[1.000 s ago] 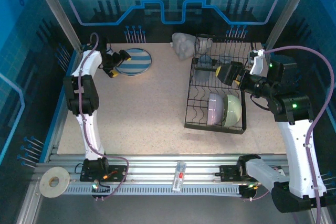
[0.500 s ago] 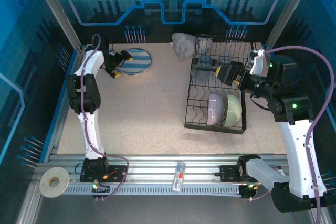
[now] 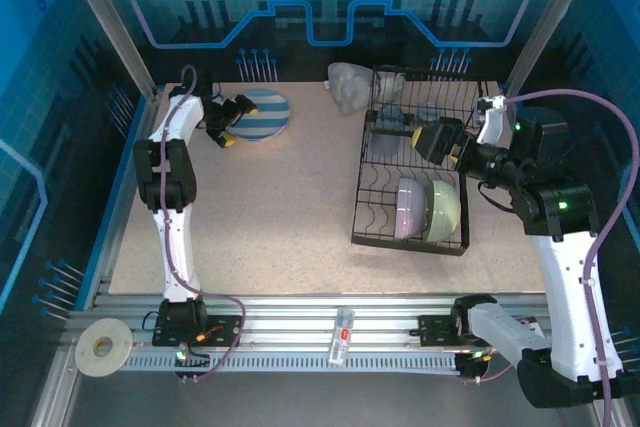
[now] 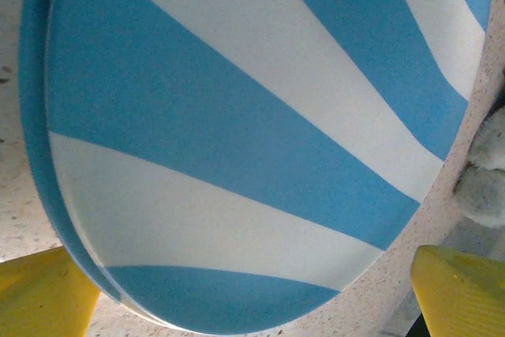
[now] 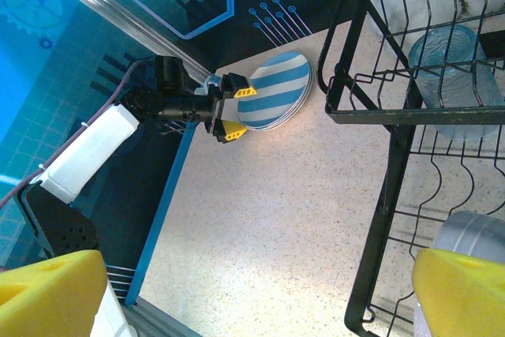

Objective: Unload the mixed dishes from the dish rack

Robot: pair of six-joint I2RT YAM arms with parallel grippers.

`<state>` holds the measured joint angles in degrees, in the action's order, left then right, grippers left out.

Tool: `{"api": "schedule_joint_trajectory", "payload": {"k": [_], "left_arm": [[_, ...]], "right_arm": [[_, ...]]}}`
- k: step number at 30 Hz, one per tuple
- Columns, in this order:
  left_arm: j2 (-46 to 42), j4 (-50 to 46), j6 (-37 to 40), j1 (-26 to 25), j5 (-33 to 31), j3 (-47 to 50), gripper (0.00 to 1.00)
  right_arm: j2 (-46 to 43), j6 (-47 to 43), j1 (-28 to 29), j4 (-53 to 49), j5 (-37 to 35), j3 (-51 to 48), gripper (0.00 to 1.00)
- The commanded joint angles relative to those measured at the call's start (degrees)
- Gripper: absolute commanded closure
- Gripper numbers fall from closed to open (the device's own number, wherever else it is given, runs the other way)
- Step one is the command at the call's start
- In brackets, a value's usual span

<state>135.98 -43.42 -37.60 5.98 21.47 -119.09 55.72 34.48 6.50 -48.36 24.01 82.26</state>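
In the dish rack (image 3: 408, 243), on the right side of the table (image 3: 280, 217), there's work left. A lavender bowl (image 3: 409, 209) and a pale green bowl (image 3: 445, 207) stand on edge, side by side in the near slots, lavender to the left. A clear cup (image 5: 454, 76) sits in the far basket, though I can't tell if it's upright or tipped.

The right gripper (image 3: 415, 134) hovers over that far basket, jaws wide apart and holding nothing. From its wrist, the cup lies ahead and off toward its right-hand yellow pad (image 5: 461, 290), not centred between the fingers. The bowls are back toward the arm's base, on the near side of the hand.

Across the table, well apart from the rack, the striped plates (image 3: 265, 114) lie stacked flat on the far left. The left gripper (image 3: 235, 122) is just beside their rim, fingers spread, empty.

So everything in the rack is the right arm's to reach. My call is the cup is closest, but the hand would need to shift sideways to line up.
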Motion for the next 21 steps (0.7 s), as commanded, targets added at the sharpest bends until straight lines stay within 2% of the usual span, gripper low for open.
{"api": "schedule_joint_trajectory", "payload": {"k": [1,9,15,21], "left_arm": [[0.84,-0.44,-1.07,-0.79,2.42,-2.75,0.01],[-0.8,-1.85,0.39,-0.71,1.26,-0.97,0.01],[-6.26,-2.8,2.41,-0.35,0.0,2.84,0.01],[-15.18,-0.97,3.15,-0.54,-0.23,11.52,0.01]], "right_arm": [[-0.86,0.59,1.26,0.79,-0.59,-0.7,0.0],[-1.32,-0.14,1.31,0.08,-1.96,-0.64,0.0],[-0.2,-3.2,1.27,-3.59,-6.88,2.66,0.0],[1.29,-4.07,1.25,-4.91,-11.33,3.77,0.0]]}}
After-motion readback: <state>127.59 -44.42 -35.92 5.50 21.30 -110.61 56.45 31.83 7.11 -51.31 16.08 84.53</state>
